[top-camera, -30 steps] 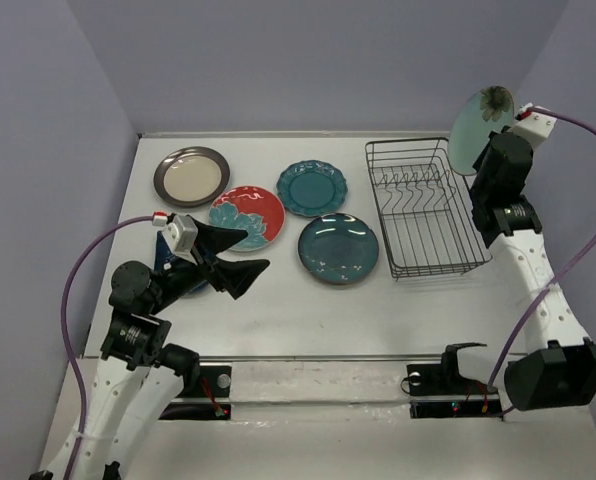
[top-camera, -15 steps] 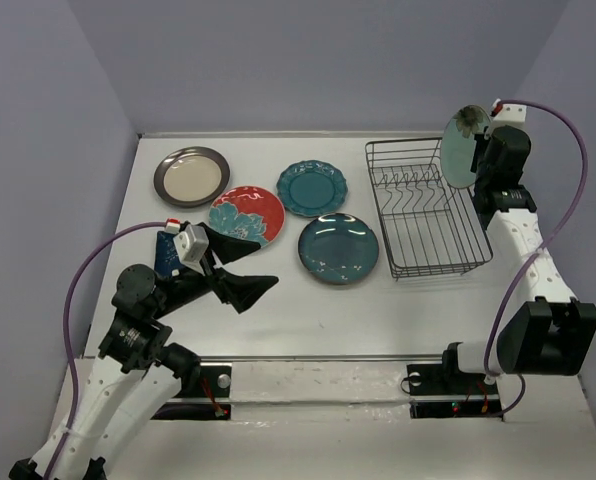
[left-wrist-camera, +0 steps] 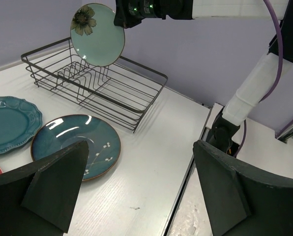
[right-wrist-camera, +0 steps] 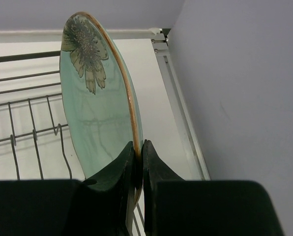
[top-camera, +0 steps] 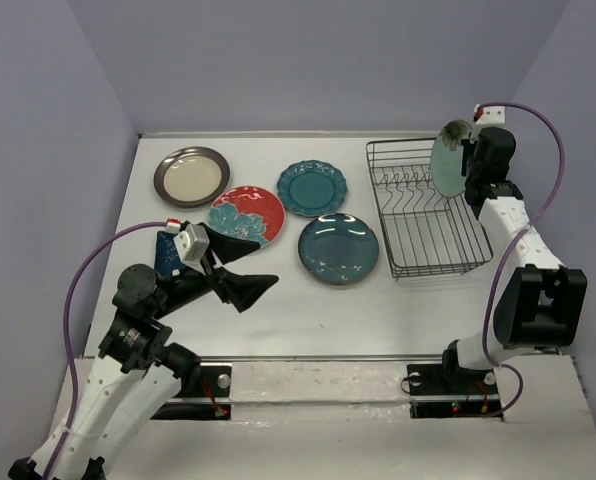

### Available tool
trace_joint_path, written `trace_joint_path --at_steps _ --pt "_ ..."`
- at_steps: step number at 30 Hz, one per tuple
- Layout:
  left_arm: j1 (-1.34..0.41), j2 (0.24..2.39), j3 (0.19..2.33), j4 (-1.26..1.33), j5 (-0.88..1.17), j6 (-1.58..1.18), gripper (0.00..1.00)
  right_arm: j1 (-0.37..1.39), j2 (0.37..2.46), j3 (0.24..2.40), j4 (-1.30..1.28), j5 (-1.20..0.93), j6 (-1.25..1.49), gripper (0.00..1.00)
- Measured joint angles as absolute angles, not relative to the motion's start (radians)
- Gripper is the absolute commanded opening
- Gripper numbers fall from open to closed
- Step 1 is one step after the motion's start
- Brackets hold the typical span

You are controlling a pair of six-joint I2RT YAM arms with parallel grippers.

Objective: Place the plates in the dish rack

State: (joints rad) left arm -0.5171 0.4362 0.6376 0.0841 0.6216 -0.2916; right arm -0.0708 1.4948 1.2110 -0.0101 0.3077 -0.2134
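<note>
Plate-slotting step, by the look of it: pale mint plate [right-wrist-camera: 95, 113] clamped on edge in the right end effector [right-wrist-camera: 139, 147], fingers pinched together on the right rim, held upright above the far right part of the dish rack [top-camera: 440, 270] and not yet between any prongs [top-camera: 415, 195]. To do this well: keep the plate vertical, line its face up with the slots, bring the bottom edge over 1 gap and lower straight down, avoiding a catch on the rack's top wire. Release only once seated on the base wires and leaning on a prong, else likely to tip or roll. Choose an end slot, leaving room for the other 5. Left end effector [left-wrist-camera: 141, 187] spread wide, holding nothing, hovering over the worktop [top-camera: 308, 310] near the red floral plate [top-camera: 246, 217]. Flat on the worktop, left of the rack: cream plate with dark rim [top-camera: 191, 176], scalloped teal plate [top-camera: 311, 188], glossy dark teal plate [top-camera: 338, 248]; dark blue plate [top-camera: 166, 250] partly hidden under the left arm. None of the 6 in the rack yet.
</note>
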Motion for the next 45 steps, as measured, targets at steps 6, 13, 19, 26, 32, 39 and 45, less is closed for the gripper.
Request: trace_joint_path --at_steps 6,13,19,26,32,39,45 --pt "-0.517 0.436 0.638 0.083 0.618 -0.289 0.99 -0.071 1.507 1.221 -0.008 0.305 -0.226 0.07" --pt "-0.517 0.436 0.638 0.082 0.617 -0.289 0.99 -0.072 1.507 1.27 -0.023 0.315 -0.233 0.07" --pt "-0.517 0.436 0.638 0.081 0.616 -0.288 0.99 -0.073 1.498 1.341 0.014 0.338 -0.257 0.07" --pt "-0.517 0.436 0.638 0.078 0.615 -0.289 0.99 -0.073 1.488 1.305 0.027 0.357 -0.297 0.07" --pt "-0.517 0.436 0.638 0.077 0.615 -0.289 0.99 -0.073 1.506 1.267 0.024 0.362 -0.32 0.07" --pt "-0.518 0.434 0.638 0.077 0.615 -0.289 0.99 -0.073 1.513 1.227 0.031 0.358 -0.317 0.07" --pt "-0.518 0.427 0.638 0.076 0.612 -0.288 0.99 -0.072 1.53 1.168 0.046 0.342 -0.273 0.07"
